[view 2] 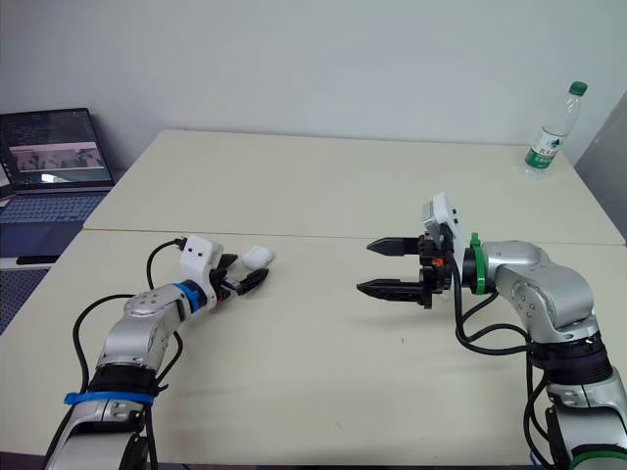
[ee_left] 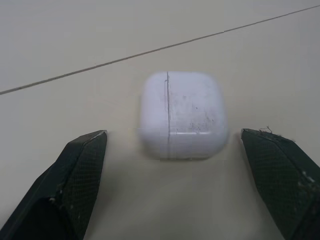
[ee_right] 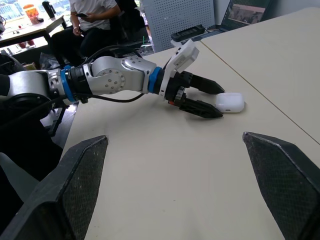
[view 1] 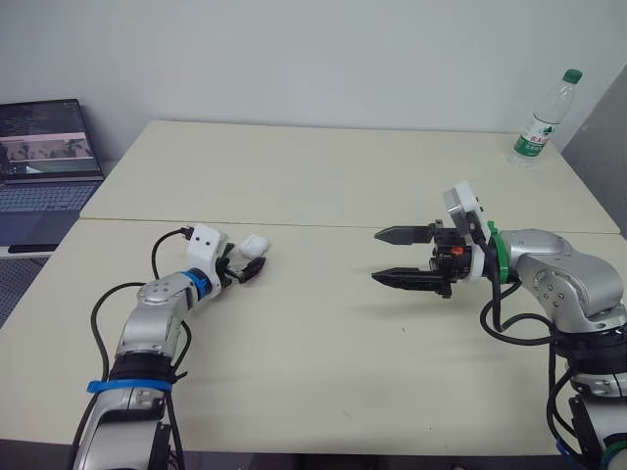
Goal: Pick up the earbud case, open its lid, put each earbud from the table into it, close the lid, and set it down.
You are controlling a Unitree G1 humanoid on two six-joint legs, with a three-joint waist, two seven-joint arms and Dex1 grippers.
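Observation:
The white earbud case lies on the table with its lid closed, at the left near the seam between the two tabletops. My left gripper is open and low over the table. Its two black fingertips stand on either side of the case's near end, apart from it. The same case sits just beyond those tips in the head views. My right gripper hovers open over the middle of the table, pointing left toward the case, a good way off with nothing between its fingers.
A water bottle stands at the far right corner of the table. An open laptop sits on a lower surface off the left edge. In the right wrist view a person sits in the background.

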